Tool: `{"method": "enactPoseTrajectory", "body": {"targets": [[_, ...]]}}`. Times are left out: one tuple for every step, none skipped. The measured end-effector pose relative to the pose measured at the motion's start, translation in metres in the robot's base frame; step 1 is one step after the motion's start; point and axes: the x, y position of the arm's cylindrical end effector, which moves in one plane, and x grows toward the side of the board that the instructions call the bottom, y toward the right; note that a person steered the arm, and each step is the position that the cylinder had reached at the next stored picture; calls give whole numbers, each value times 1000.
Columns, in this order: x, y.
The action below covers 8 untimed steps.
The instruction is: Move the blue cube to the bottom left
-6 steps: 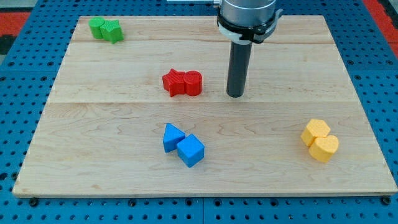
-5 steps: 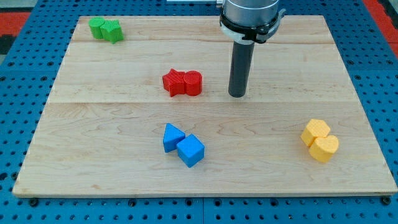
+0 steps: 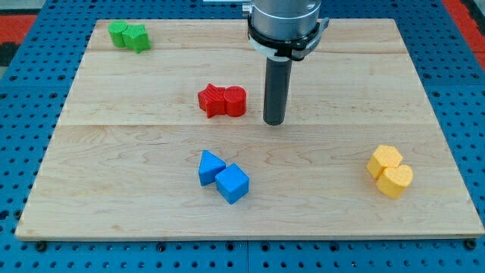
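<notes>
**A:** Since you want the blue cube (image 3: 233, 183) at the surface's bottom left corner, where does it sit now?

**B:** You'll find it a little left of centre, toward the bottom edge of the wooden surface (image 3: 114, 152), touching a blue wedge-like block (image 3: 211, 167) on its upper left side. The pair runs diagonally, from upper left to lower right.

**A:** And my tip?

**B:** Your tip (image 3: 273, 121) stands near the middle of the surface, just to the right of the two red blocks (image 3: 223, 101) and apart from them. The cube lies below it and slightly to the left, well apart. There is no hand to spread or pinch here, only a bare rod, so everything is done by pushing.

**A:** What does the coming move turn on?

**B:** I judge that you need the tip on the cube's right or upper right side, so that a push drives it toward the bottom left corner. The blue wedge-like block lies on the cube's upper left and might get dragged along.

**A:** Anything else on the surface?

**B:** Two green blocks (image 3: 128, 36) near the top left corner, two yellow blocks (image 3: 390, 171) toward the right edge. Around the surface you see blue pegboard (image 3: 23, 250), with red at the upper corners.
</notes>
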Motion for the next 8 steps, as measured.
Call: {"method": "enactPoseTrajectory", "body": {"targets": [[0,6],[0,0],[16,-2],[19,-36],[19,-93],[31,-71],[74,7],[115,-21]]}}
